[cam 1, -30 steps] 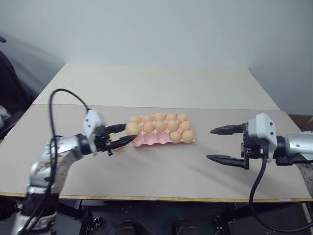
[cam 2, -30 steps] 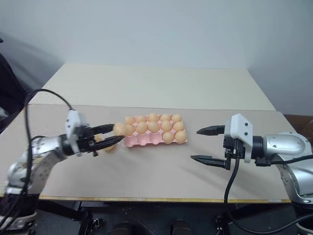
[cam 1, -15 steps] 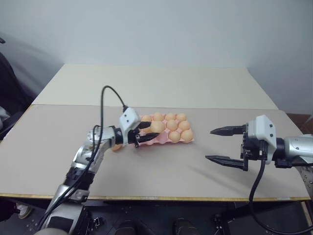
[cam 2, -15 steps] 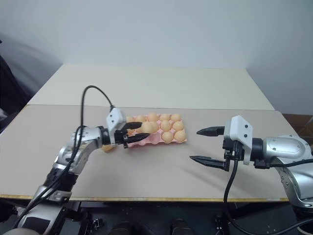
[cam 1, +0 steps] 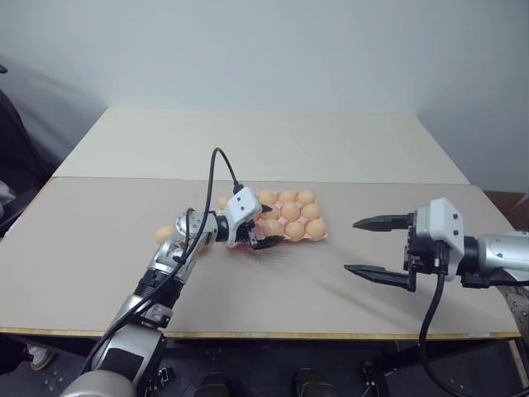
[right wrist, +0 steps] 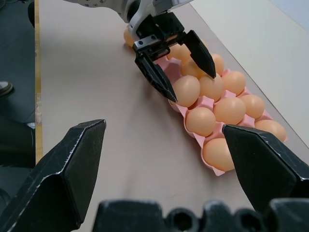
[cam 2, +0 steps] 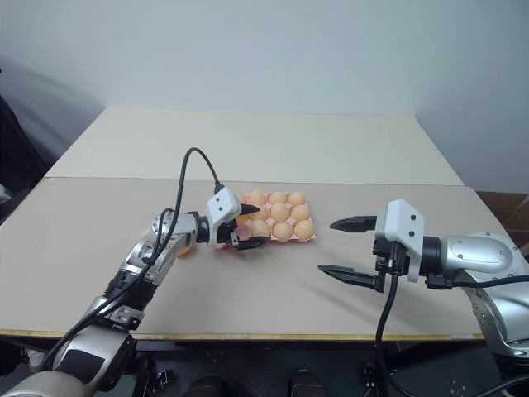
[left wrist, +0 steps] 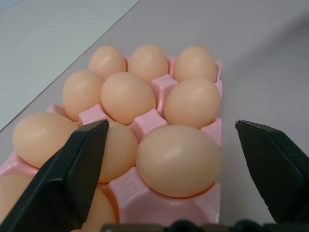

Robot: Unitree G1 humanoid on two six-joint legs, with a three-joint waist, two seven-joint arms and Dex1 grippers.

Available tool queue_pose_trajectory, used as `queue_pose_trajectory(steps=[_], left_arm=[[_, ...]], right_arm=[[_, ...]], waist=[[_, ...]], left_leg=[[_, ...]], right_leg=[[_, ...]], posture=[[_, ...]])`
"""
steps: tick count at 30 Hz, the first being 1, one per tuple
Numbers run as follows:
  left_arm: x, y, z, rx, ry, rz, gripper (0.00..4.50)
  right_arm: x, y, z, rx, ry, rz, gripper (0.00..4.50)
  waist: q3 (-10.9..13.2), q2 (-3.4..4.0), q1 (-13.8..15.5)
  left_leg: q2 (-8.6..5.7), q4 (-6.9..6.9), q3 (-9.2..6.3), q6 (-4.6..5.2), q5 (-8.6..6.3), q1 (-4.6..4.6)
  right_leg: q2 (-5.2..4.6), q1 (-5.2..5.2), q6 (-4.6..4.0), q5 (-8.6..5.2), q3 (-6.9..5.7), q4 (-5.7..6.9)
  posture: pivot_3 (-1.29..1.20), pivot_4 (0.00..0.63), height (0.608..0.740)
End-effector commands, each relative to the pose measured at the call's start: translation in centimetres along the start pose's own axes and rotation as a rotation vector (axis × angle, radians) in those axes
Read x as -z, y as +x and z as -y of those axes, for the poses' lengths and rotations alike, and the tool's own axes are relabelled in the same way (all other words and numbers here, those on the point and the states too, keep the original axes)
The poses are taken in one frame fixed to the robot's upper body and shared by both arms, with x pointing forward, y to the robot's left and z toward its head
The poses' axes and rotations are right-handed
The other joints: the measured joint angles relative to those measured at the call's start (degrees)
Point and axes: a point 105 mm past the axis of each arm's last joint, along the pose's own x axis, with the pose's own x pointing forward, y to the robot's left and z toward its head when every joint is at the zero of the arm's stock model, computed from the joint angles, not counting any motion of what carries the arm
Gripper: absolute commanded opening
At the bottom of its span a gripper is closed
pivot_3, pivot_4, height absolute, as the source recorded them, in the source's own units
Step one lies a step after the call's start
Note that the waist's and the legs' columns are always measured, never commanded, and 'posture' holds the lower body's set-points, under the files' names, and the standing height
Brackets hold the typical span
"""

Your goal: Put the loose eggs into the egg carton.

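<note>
The pink egg carton (cam 1: 321, 237) lies mid-table with several light orange eggs in its cups. My left gripper (cam 1: 266, 227) is at the carton's near left end, open, its fingers (left wrist: 67, 179) standing apart on either side of an egg (left wrist: 178, 159) that rests in a front-row cup. Two loose eggs lie on the table to the left of the carton, partly behind my left arm. My right gripper (cam 1: 352, 246) hovers open and empty to the right of the carton.
A black cable (cam 1: 216, 165) arcs up from my left wrist. A second cream table (cam 1: 264, 141) adjoins behind the work table. The tabletop's front edge (cam 1: 264, 335) runs close below both arms.
My left gripper carried an egg rightward over the carton, then opened; the egg now sits in a cup. The right gripper has stayed where it was.
</note>
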Motion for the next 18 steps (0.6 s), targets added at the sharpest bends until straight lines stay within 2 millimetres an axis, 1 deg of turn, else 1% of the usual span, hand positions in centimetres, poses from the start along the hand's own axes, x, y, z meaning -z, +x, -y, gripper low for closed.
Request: queue_pose_trajectory(steps=[1, 4, 6, 7, 10, 13, 15, 18], left_arm=[[-3.3, -1.7, -0.7, -0.009, 0.026, 0.135, 4.47], [-4.3, -4.4, -1.0, 0.002, 0.032, 0.175, 4.47], [-4.6, -7.1, -1.5, -0.028, 0.037, 0.177, 4.47], [-4.6, -8.7, -1.7, -0.047, 0.042, 0.170, 4.47], [-4.2, -13.0, -1.7, -0.092, 0.052, 0.114, 4.47], [-3.8, -16.9, -0.7, -0.114, 0.045, 0.061, 4.47], [-3.7, -18.6, 0.2, -0.136, 0.023, 0.041, 4.47], [-2.6, -21.7, 2.1, -0.147, -0.001, -0.048, 4.47]], right_arm=[[-1.2, -0.4, 0.1, 0.013, -0.041, 0.030, 4.50], [-1.1, -0.4, 0.1, 0.011, -0.041, 0.031, 4.50], [-1.1, -0.4, 0.1, 0.007, -0.042, 0.029, 4.50], [-1.1, -0.4, 0.1, 0.005, -0.041, 0.029, 4.50], [-1.0, -0.3, 0.1, -0.004, -0.039, 0.028, 4.50], [-0.9, -0.2, 0.2, -0.015, -0.038, 0.029, 4.50], [-0.9, -0.1, 0.3, -0.025, -0.038, 0.029, 4.50], [-0.8, 0.1, 0.6, -0.037, -0.044, 0.030, 4.50]], waist=[[0.00, 0.00, -0.02], [0.00, 0.00, -0.28], [0.00, 0.01, -0.51], [0.00, 0.01, -0.57], [0.00, 0.01, -0.64], [0.01, 0.02, -0.45], [0.01, 0.02, -0.25], [0.02, 0.03, -0.05]], left_leg=[[0.00, 0.00, 0.00, 0.00, 0.00, 0.00], [0.00, -0.01, 0.00, 0.00, 0.00, 0.00], [0.02, -0.02, 0.00, 0.00, 0.00, 0.02], [0.02, -0.03, 0.00, 0.00, 0.00, 0.03], [0.04, -0.02, 0.00, 0.00, 0.00, 0.06], [0.05, -0.03, 0.02, 0.00, 0.00, 0.05], [0.08, -0.02, 0.04, 0.00, 0.00, 0.04], [0.10, -0.04, 0.07, 0.01, -0.01, 0.05]], right_leg=[[0.00, 0.00, 0.00, 0.00, 0.00, 0.01], [0.00, -0.01, 0.00, 0.00, 0.01, 0.01], [0.01, -0.03, 0.00, 0.00, 0.01, 0.03], [0.01, -0.03, 0.00, 0.00, 0.02, 0.04], [0.00, -0.01, 0.00, 0.00, 0.01, 0.06], [-0.01, -0.02, 0.01, -0.01, -0.01, 0.01], [-0.02, -0.03, 0.00, -0.01, -0.02, 0.00], [-0.03, -0.04, -0.01, -0.01, -0.03, 0.00]], posture=[[0.00, 0.150, 0.740], [0.00, 0.150, 0.740], [0.00, 0.150, 0.740], [0.00, 0.150, 0.740], [0.00, 0.150, 0.740], [0.00, 0.150, 0.740], [0.00, 0.150, 0.740], [0.00, 0.150, 0.740]])
